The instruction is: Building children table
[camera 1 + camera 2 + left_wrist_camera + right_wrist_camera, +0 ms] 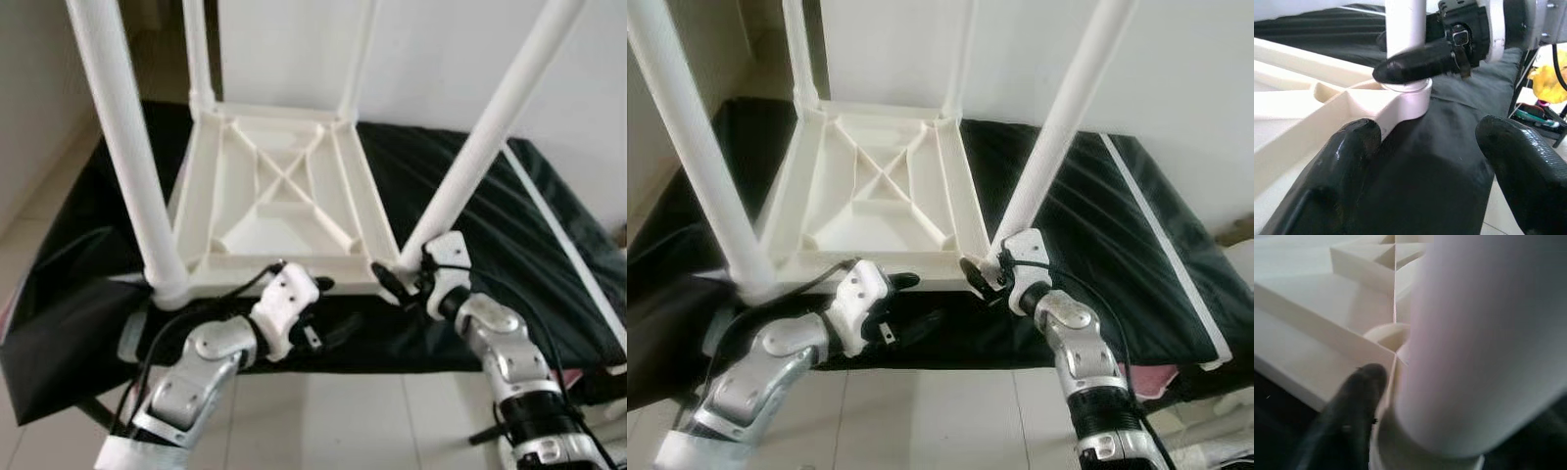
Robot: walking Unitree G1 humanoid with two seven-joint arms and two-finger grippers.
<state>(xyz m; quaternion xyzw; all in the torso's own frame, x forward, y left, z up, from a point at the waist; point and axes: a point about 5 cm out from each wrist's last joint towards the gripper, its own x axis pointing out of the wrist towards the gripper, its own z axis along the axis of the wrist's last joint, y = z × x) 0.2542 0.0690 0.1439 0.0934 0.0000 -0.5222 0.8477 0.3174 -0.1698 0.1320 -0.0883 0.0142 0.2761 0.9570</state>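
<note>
Tabletop (284,211) of white plastic lies upside down on a black cloth (470,196), ribbed underside up, four white legs rising from its corners. At the near right corner, the right gripper (404,284) closes its fingers around the base of the near right leg (480,147) (right at the socket). The left gripper (315,318) hangs just off the tabletop's near edge, fingers spread wide, holding nothing.
</note>
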